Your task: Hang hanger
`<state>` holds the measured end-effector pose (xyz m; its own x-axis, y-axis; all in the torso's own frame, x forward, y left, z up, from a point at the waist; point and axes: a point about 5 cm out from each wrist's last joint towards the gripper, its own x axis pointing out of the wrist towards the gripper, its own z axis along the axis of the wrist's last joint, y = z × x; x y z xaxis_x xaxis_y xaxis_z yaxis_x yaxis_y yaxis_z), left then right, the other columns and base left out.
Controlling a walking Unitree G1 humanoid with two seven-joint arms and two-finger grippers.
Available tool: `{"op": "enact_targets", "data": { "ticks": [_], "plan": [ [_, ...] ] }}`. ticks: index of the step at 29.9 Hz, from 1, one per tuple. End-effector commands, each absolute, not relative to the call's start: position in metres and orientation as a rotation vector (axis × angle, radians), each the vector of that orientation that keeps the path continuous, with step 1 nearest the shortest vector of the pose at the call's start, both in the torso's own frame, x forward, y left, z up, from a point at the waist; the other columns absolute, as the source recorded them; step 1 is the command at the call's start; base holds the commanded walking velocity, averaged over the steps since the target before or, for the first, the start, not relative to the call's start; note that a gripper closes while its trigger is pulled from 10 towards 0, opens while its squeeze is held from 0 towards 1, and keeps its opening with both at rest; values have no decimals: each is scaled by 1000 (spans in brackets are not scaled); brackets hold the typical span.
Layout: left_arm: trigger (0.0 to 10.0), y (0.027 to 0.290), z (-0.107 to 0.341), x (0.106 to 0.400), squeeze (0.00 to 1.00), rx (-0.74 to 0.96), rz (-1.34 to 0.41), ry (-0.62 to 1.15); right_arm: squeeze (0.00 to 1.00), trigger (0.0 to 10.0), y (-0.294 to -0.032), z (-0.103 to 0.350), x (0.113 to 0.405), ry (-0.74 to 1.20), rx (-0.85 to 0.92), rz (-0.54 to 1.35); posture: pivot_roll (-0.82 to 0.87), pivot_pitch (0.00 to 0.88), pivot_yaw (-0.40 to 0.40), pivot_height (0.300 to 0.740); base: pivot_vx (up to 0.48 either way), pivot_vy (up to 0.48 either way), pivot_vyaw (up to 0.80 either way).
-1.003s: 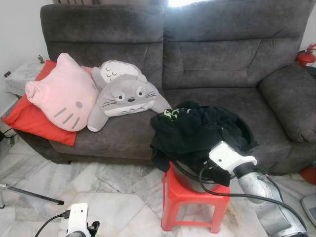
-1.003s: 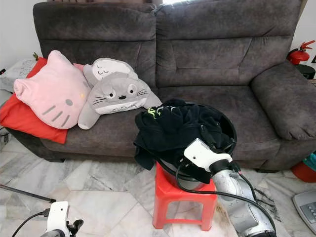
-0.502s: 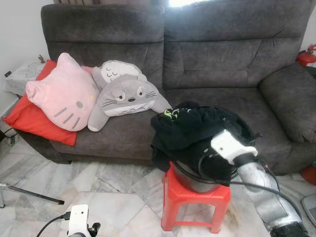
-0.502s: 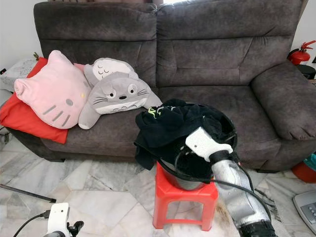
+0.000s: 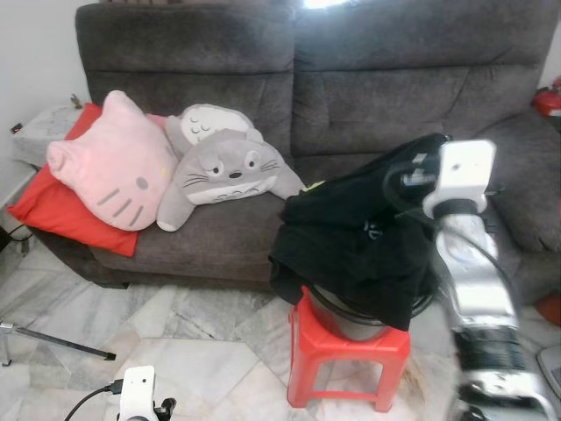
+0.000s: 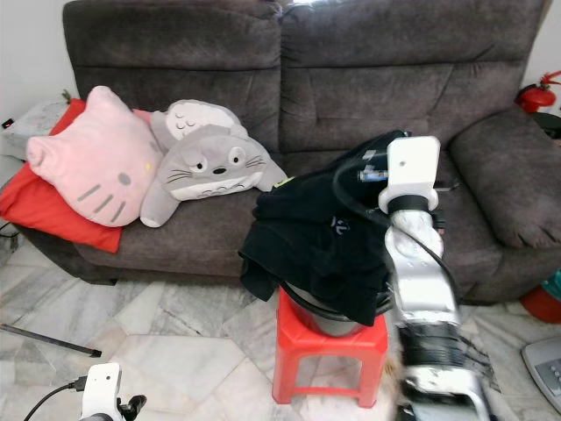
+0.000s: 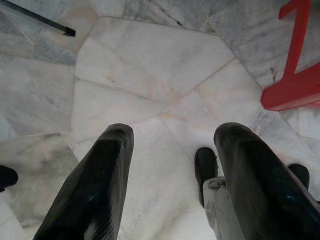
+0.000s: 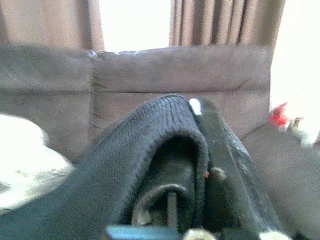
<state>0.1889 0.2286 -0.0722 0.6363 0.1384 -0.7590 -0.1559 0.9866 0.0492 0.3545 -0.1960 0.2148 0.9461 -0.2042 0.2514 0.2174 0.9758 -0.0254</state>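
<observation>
Sofa (image 5: 386, 79): dark grey, far side. 
Cushions: pink cat cushion (image 5: 114, 162), grey plush (image 5: 223, 167), red pillow (image 5: 39, 210), on sofa's left. 
Black garment (image 5: 351, 246): draped over basket on red stool (image 5: 346, 355), one fold lifted. 
Right gripper (image 8: 185, 165): raised, clenched on black garment. 
Left gripper (image 7: 170, 170): released, above marble floor (image 7: 150, 65). 
Hanger: cannot tell.

Head views evenly daylit, right arm motion-blurred; blown-out bright window (image 8: 134, 22) behind brown curtains, right wrist view soft and hazy; pale marble floor (image 7: 150, 65) crisp, soft shadows.
</observation>
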Motion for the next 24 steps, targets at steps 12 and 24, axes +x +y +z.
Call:
{"op": "enact_targets", "data": {
  "ticks": [12, 24],
  "plan": [
    [10000, 233, -72, 188, 0, -25, 188, 879, 0, 10000, -218, 396, 358, -786, -98, -226, -206, 0, 99, 740, 0, 0, 0],
    [10000, 235, -71, 190, 0, -19, 184, 877, 0, 10000, -164, 478, 282, -1247, -31, 131, -228, 0, 120, 740, 0, 0, 0]
  ]
}}
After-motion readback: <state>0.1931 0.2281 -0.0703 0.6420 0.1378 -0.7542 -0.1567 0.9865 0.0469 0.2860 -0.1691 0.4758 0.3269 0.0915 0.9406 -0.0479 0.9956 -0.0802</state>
